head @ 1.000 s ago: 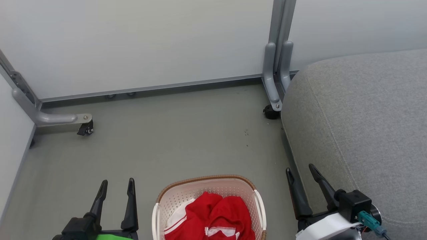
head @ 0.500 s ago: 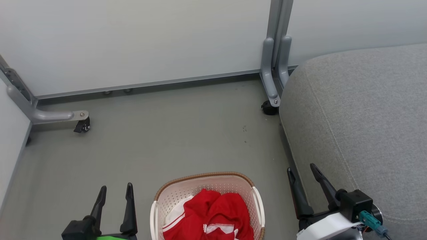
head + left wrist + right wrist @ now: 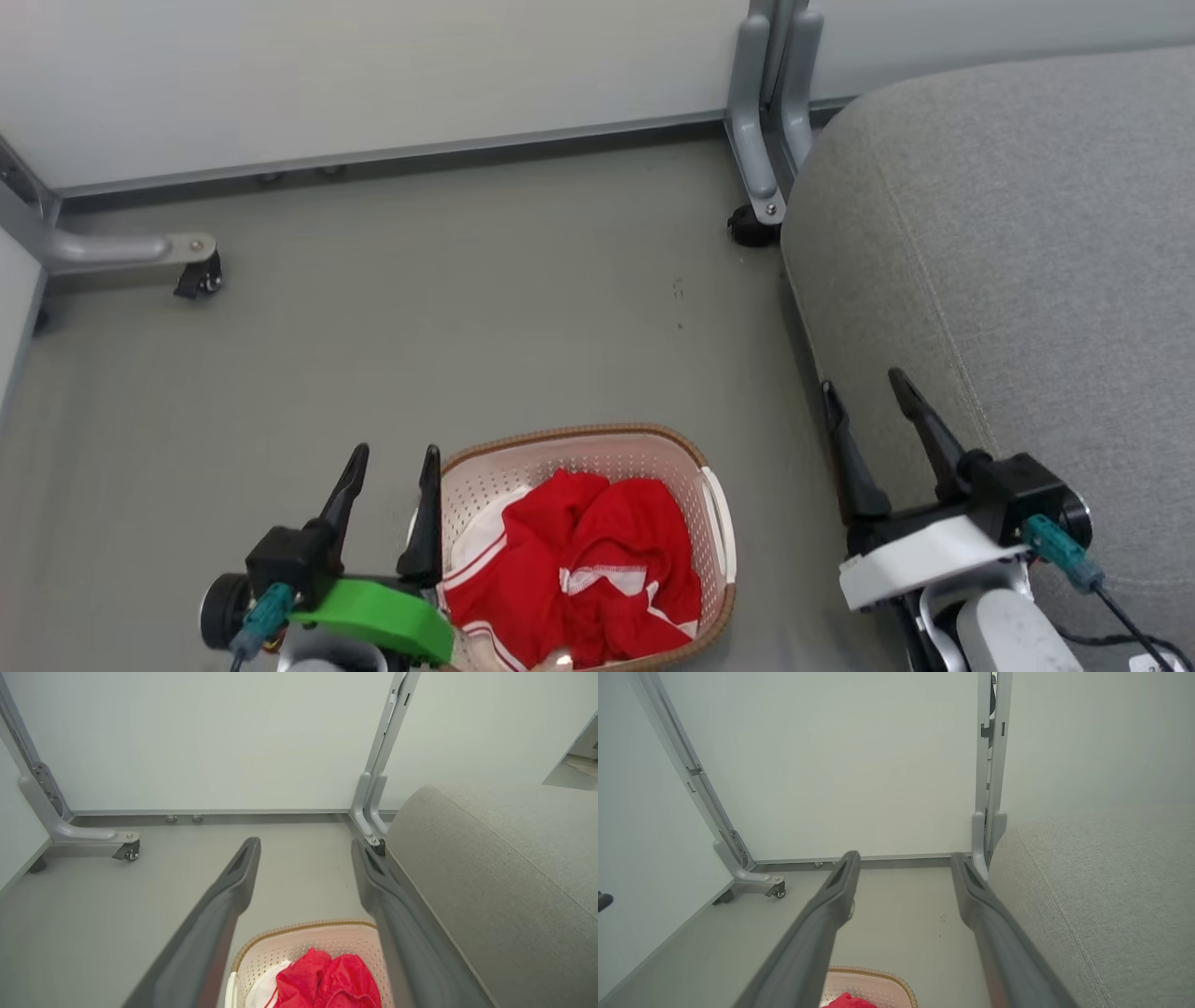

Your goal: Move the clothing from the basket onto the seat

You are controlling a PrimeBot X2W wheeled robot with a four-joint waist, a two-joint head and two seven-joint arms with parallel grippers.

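1. Clothing [image 3: 579, 551]: a crumpled red heap with white stripes and trim. It lies inside the basket [image 3: 571, 439] at the lower centre of the head view. None of it is on the seat [image 3: 1027, 233], which takes up the right side of the frame.
2. Basket: it stands on the floor [image 3: 467, 308], near the seat's front face.
3. Left gripper [image 3: 395, 455]: at the lower left of the head view, fingers spread and empty. Its inner finger is at the basket's left rim (contact cannot be confirmed).
4. Right gripper [image 3: 864, 383]: at the lower right, fingers spread and empty. It sits in front of the seat's edge, well apart from the clothing.
5. Handling, assessed: the fabric looks soft, light and limp, and is not fragile. It will likely sag and trail when lifted. The bundled folds may come up together or drag one another.
6. Recommended hold: the raised fold at the top centre of the heap. A thick bunch should be pinched rather than a thin hem, which could slip free.
7. Risk noted: a fingertip lowered too close to the perforated wall could catch it and shift the light basket.
8. Status, assessed: nothing has been lifted, so the transfer has yet to start.
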